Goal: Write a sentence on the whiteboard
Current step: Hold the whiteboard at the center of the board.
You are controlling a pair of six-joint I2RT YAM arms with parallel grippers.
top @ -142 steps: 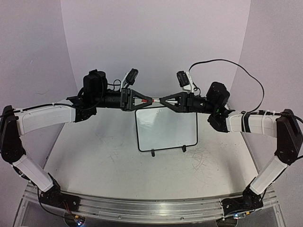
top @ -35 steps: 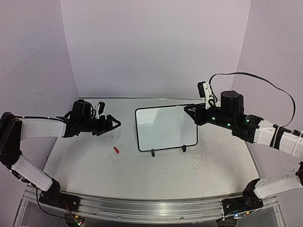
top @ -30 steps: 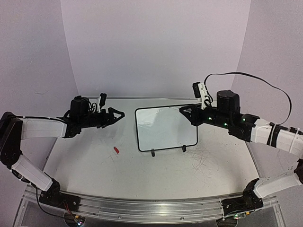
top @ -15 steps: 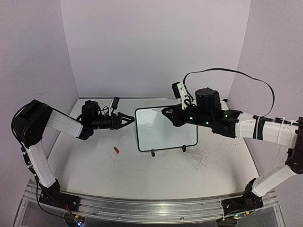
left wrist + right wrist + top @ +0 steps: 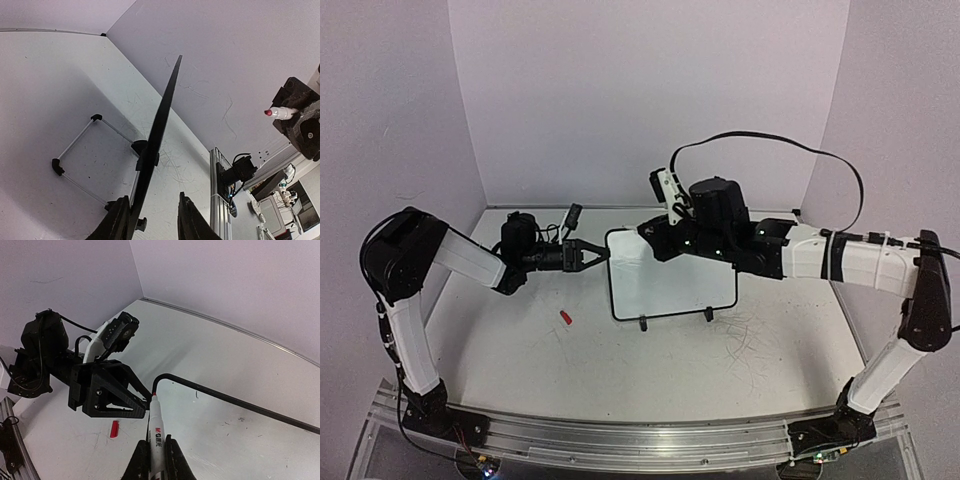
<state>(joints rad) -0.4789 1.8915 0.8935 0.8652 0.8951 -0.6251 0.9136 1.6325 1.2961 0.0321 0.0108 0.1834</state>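
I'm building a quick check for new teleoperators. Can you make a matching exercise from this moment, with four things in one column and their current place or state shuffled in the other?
Column one:
1. left end effector
2. right end effector
3. red cap
4. whiteboard

Column two:
A. lying loose on the tabletop
B. gripping a marker
C. propped on black feet
D. straddling the board's left edge

Pairs: 1-D, 2-B, 3-A, 4-C.

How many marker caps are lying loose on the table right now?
1. A small red cap lies on the tabletop, left of the whiteboard and apart from it. No other shows, though the arms could hide one.
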